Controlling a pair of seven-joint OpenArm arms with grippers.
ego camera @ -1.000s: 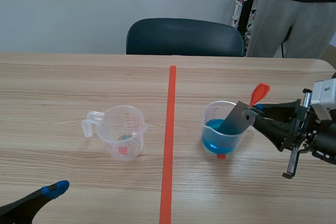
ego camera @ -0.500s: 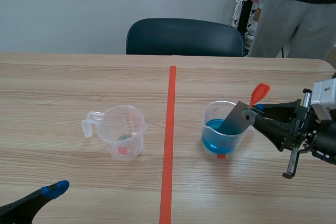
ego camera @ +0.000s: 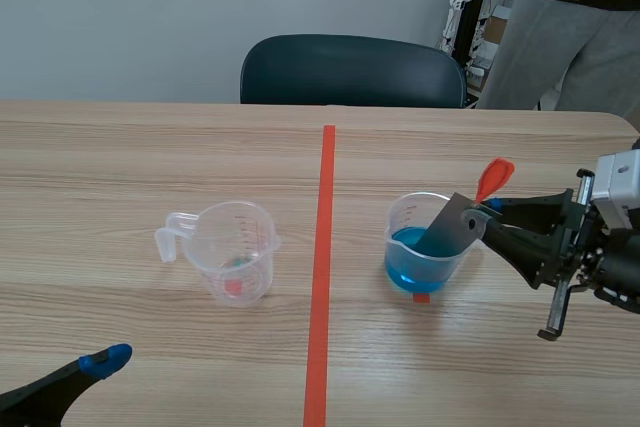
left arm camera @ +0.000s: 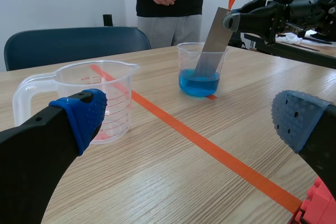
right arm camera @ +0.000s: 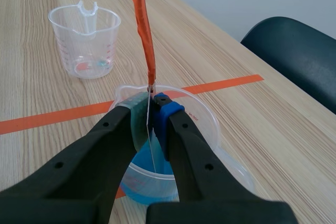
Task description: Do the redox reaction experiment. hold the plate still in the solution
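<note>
The right jaws are clenched on the upper edge of a thin grey metal plate (ego camera: pixel 452 227), pinching the sheet between the grey-green pad (right arm camera: pixel 137 121) and the blue pad (right arm camera: pixel 166 113). An orange-red strip (ego camera: pixel 494 177) rises from the plate's top past the fingertips. The plate slants down over the rim of a clear measuring cup (ego camera: pixel 404 215). Its lower end is dipped in the blue solution (ego camera: pixel 408 265), which fills roughly the lower half of that cup. The cup stands just right of the orange tape line (ego camera: pixel 320 267) on the wooden surface (ego camera: pixel 120 167). The right arm (ego camera: pixel 590 252) comes in from the right, about level and low over the surface, with its fingers pointing at the cup.

The left jaws are released, the fingers spread wide and the blue pads (left arm camera: pixel 83 115) bare. The left arm (ego camera: pixel 50 387) sits low at the near corner. Ahead of it, left of the line, stands a second measuring cup (ego camera: pixel 235 247) with a handle, empty of liquid. A reddish patch shows at its base, perhaps a mark beneath it.

Beyond the surface are a dark chair (ego camera: pixel 350 70) and a standing person (ego camera: pixel 580 27).
</note>
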